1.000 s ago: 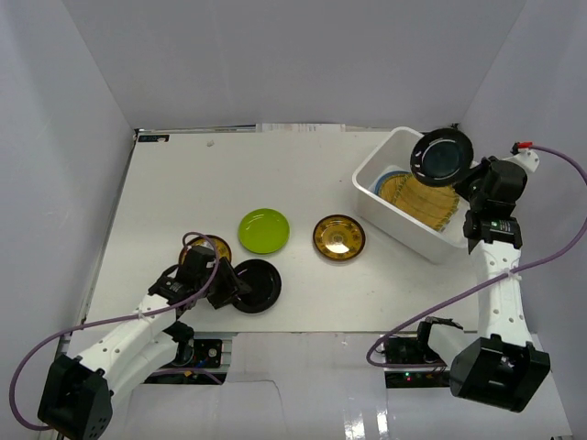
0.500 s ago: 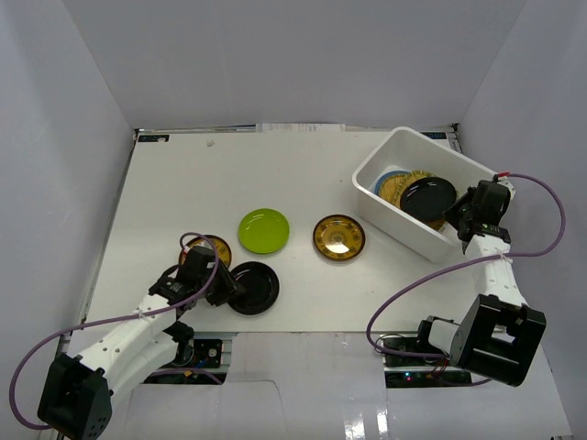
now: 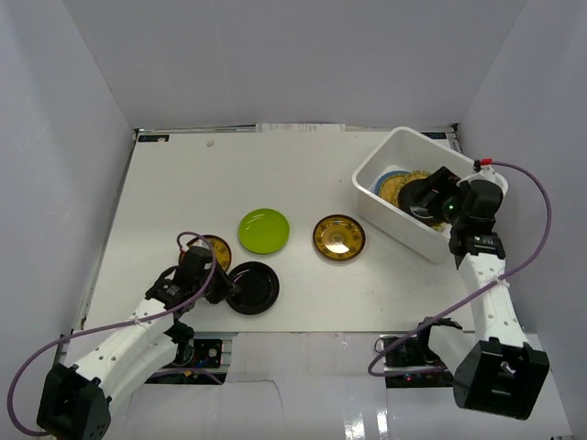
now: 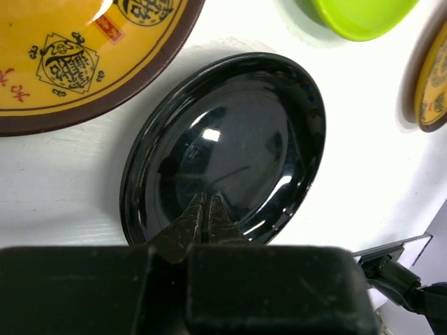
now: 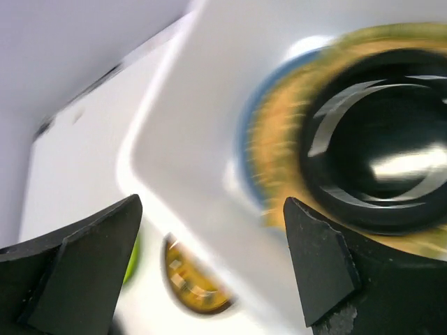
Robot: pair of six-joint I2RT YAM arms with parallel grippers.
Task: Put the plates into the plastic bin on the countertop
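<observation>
**Overhead view.** A flat white countertop point(image 3: 183, 183) is boxed in by pale grey walls. At far right sits the plastic bin point(image 3: 390, 220), a deep white tub with rounded corners. Inside it, a glossy binned black plate point(image 3: 424, 194) lies on a straw-coloured woven plate point(image 3: 396, 188), and a light blue plate point(image 3: 387, 173) peeks out behind. The right gripper point(image 3: 440, 202) hangs over the bin.

On the counter are a smooth lime green plate point(image 3: 264, 229), a patterned amber plate point(image 3: 338, 236), a second amber plate point(image 3: 216, 247) and a loose black plate point(image 3: 254, 287). The left gripper point(image 3: 227, 286) is at the loose plate's left edge.

**Left wrist view.** The left gripper point(image 4: 204, 209) has its fingers pressed together, with the tips over the shiny bowl of the loose black plate point(image 4: 237, 153). They pinch nothing.

**Right wrist view (blurred).** The right gripper point(image 5: 209, 265) has its fingers spread wide and holds nothing. The binned black plate point(image 5: 377, 153) rests inside the plastic bin point(image 5: 202, 139).
</observation>
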